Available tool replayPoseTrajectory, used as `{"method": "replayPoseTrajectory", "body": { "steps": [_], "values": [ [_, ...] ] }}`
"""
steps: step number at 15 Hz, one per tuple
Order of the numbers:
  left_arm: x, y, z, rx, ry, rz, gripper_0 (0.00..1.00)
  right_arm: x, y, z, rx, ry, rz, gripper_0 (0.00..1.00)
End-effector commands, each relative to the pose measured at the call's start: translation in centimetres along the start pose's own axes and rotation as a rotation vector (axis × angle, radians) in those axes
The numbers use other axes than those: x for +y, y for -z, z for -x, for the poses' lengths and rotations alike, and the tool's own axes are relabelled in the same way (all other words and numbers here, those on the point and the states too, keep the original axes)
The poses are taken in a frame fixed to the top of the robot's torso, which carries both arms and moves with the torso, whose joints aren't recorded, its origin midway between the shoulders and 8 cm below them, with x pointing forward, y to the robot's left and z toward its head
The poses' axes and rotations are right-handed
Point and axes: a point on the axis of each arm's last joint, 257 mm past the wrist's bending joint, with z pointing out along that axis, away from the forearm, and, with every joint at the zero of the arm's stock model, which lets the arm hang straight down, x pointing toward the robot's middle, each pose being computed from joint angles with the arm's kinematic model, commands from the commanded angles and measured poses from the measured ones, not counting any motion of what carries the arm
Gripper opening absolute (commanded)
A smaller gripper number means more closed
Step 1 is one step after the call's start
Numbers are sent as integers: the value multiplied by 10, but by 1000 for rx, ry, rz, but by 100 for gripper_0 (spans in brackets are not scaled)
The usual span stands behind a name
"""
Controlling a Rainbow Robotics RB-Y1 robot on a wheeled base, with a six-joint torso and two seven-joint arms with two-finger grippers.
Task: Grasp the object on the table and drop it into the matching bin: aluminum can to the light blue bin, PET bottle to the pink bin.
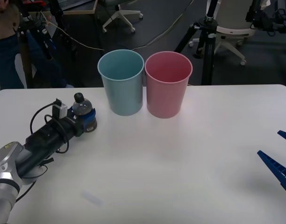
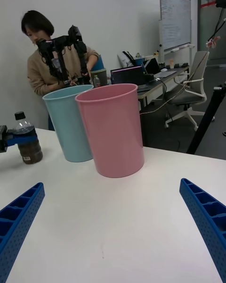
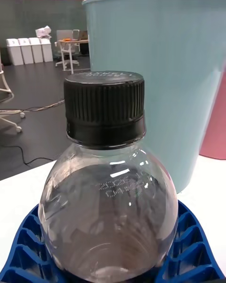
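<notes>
1. Left claw (image 1: 87,120) is sitting on the left side of the table (image 1: 180,163), its blue fingers (image 3: 188,250) wrapping both sides of the PET bottle (image 1: 82,112) and gripping it at body level.
2. The bottle is standing upright, black cap (image 3: 104,104) up, base resting on the table as far as the right wrist view is showing (image 2: 26,141). Blue claw band is crossing it just below the shoulder (image 2: 19,137).
3. Left wrist view: the bottle's clear shoulder is sitting between the ribbed fingers, dark contents showing lower in the body.
4. The bottle is standing to the left of the light blue bin (image 1: 122,81), near it but not touching. In the left wrist view the light blue bin (image 3: 174,75) is looming right behind the cap.
5. The pink bin (image 1: 167,84) is standing just right of the light blue one, the 2 bins side by side, rims touching or nearly; can't tell which. Both are upright near the table's far edge.
6. Right claw (image 1: 281,156) is idling at the right edge of the table, low, well apart from the bins. Its 2 blue fingers (image 2: 207,217) are spread wide apart, holding nothing.
7. The right wrist view is facing the pink bin (image 2: 113,127), with the light blue bin (image 2: 68,122) behind and beside it.
</notes>
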Motion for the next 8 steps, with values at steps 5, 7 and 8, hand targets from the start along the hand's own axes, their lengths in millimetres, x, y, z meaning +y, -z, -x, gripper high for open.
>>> {"method": "replayPoseTrajectory", "body": {
  "steps": [5, 7, 8],
  "values": [
    [-2, 26, 2, 7, 11, -1, 0, 0, 0, 0, 0, 0, 0, 100],
    [-8, 39, 6, 8, 23, 13, 0, 0, 0, 0, 0, 0, 0, 100],
    [-13, 49, 6, 13, 42, 18, 0, 0, 0, 0, 0, 0, 0, 100]
  ]
}}
